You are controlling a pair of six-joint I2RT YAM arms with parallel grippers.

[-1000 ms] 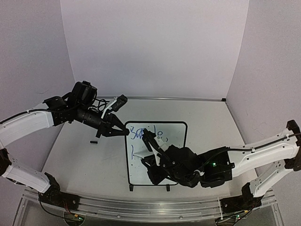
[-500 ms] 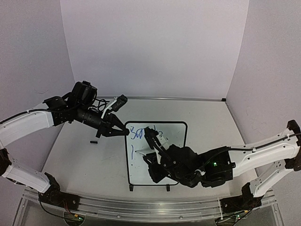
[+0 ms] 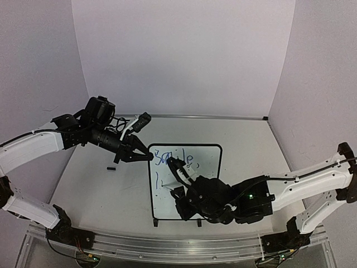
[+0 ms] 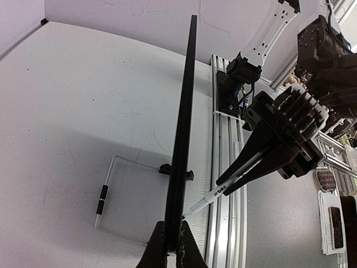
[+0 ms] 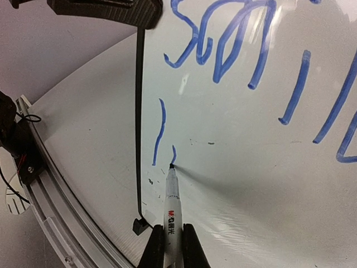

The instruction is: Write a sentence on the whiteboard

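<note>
White tabletop (image 3: 95,192), one whiteboard (image 3: 158,201), one marker (image 5: 170,204)

I see a pale lilac back wall (image 3: 184,56), with a left wall (image 3: 33,67) and right wall (image 3: 323,72) boxing in the white counter (image 3: 251,139). A thin metal strip (image 3: 223,117) lines the counter's far edge, an aluminium rail (image 3: 167,247) its near edge. Lighting is soft and even.
</note>
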